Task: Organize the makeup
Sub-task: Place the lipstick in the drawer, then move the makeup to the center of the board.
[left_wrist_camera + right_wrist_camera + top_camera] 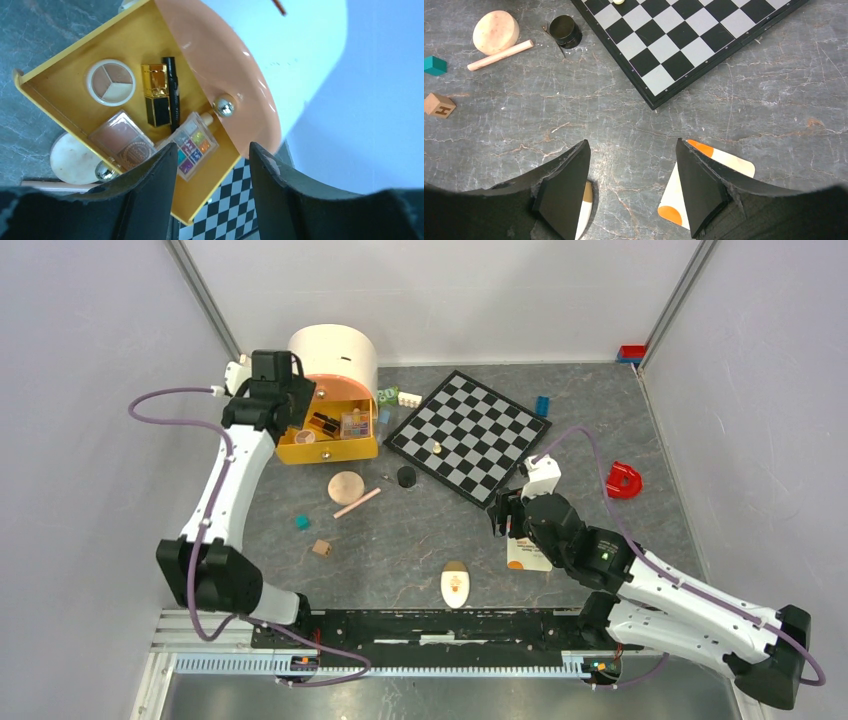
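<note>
The orange drawer of the white case holds a round three-tone compact, a gold-black lipstick, a black pencil, a pink-brown blush palette and a multicolour eyeshadow palette. My left gripper hovers open above the drawer's corner, nothing between its fingers. My right gripper is open low over the table, near the white-orange sachet and the chessboard's corner. A round peach compact, a pink stick and a black jar lie mid-table.
The black-and-grey chessboard lies right of the drawer, a small piece on it. A teal brick, a wooden letter cube, a blue brick and a red horseshoe shape are scattered around. Walls close in left, back and right.
</note>
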